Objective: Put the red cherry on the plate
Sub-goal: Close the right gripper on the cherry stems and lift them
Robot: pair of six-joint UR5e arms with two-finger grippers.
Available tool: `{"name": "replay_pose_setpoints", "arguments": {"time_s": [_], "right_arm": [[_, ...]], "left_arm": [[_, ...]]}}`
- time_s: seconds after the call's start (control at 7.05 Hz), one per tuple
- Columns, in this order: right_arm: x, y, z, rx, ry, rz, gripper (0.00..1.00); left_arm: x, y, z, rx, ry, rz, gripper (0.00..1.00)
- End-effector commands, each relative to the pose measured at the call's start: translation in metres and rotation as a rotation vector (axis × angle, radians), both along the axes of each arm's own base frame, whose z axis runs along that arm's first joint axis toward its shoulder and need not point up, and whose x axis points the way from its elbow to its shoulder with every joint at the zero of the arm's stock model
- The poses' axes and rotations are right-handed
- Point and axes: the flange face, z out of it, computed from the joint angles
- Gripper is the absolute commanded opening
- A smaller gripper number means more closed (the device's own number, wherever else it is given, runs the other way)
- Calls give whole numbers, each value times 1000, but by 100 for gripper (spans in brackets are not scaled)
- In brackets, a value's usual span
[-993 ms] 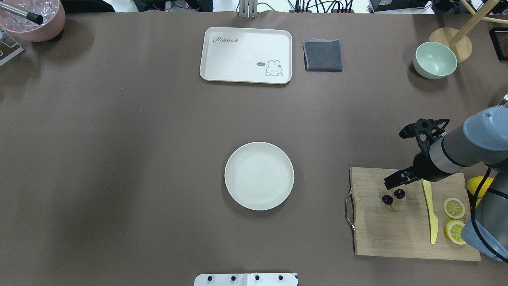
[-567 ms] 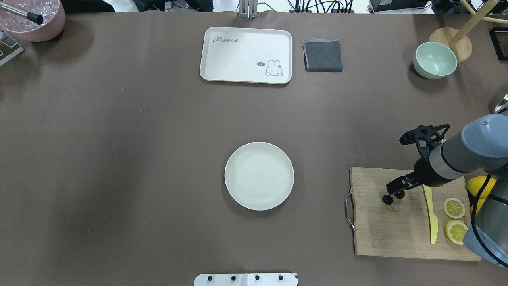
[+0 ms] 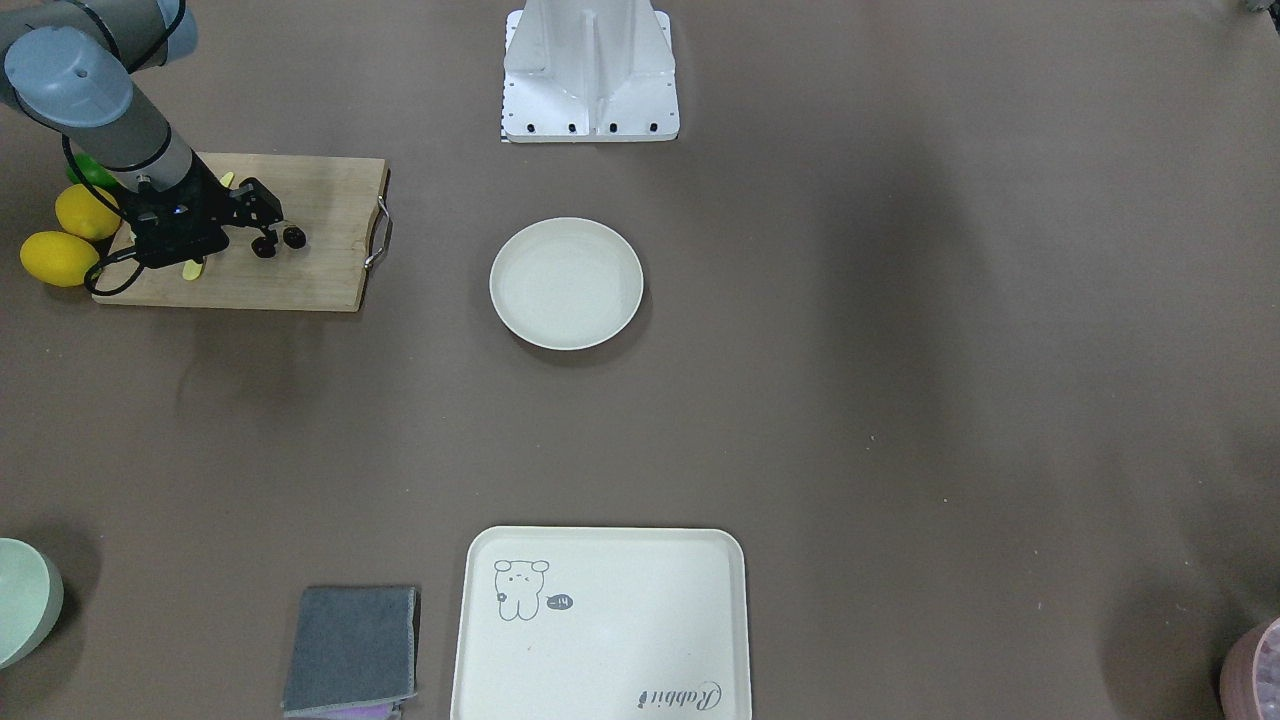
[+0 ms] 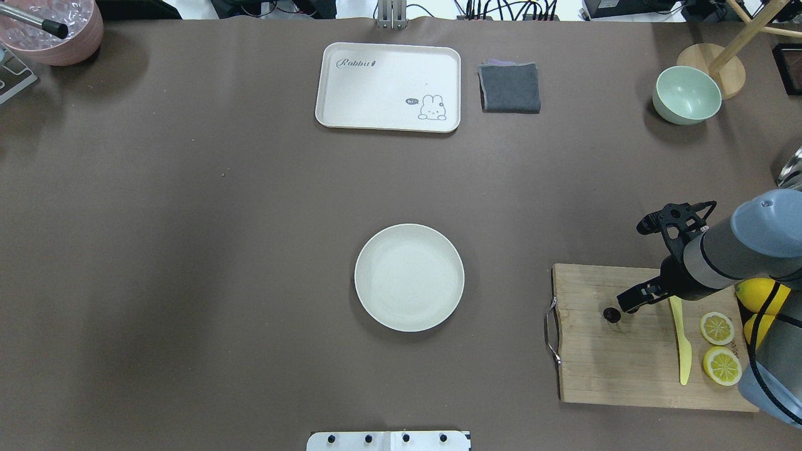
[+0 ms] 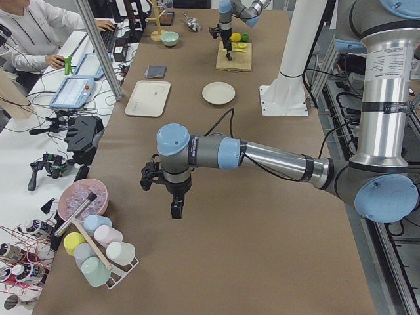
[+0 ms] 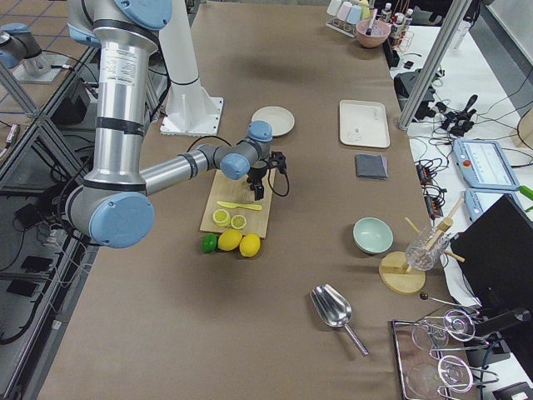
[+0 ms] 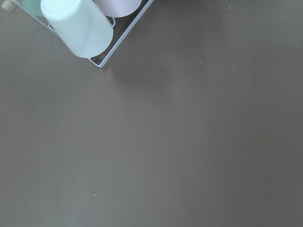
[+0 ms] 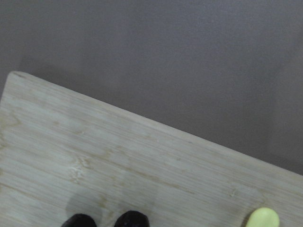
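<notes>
Well, the right gripper [image 4: 627, 305] was down low over the wooden cutting board [image 4: 626, 369], right at the red cherry [image 4: 611, 314]. From overhead its black tip covered one of the two dark fruits and the other sat just beside it, toward the board's metal handle [image 4: 551, 331]. From across the table both cherries showed at the fingertips, one seemingly right against them. How wide the jaws stood, and whether they had pinched anything, I could not tell, because the fingers merged into one dark shape. The wrist camera caught only the tops of the two cherries at its lower edge, on the wood grain.

The plate [image 4: 409, 277] sat well apart at the table's middle, bare. A yellow knife [image 4: 683, 351] and lemon slices [image 4: 717, 328] lay on the board behind the gripper.

The left gripper [image 5: 176, 207] hung above bare table near a rack of cups [image 5: 98, 252]; its jaws could not be judged from there.
</notes>
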Motion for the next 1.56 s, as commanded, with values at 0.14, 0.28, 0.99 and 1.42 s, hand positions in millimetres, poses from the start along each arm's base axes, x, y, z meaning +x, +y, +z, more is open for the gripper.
{"name": "replay_pose_setpoints", "arguments": {"time_s": [0.14, 0.28, 0.99, 1.42], "right_arm": [[-2, 0, -2, 5, 5, 12, 94], [-3, -1, -3, 9, 3, 15, 84], [-17, 8, -8, 2, 11, 33, 63], [-16, 7, -12, 18, -13, 35, 0]], "left_arm": [[1, 0, 1, -1, 0, 1, 98], [1, 0, 0, 0, 0, 1, 98], [1, 0, 0, 0, 0, 1, 98], [1, -1, -1, 3, 0, 3, 98]]}}
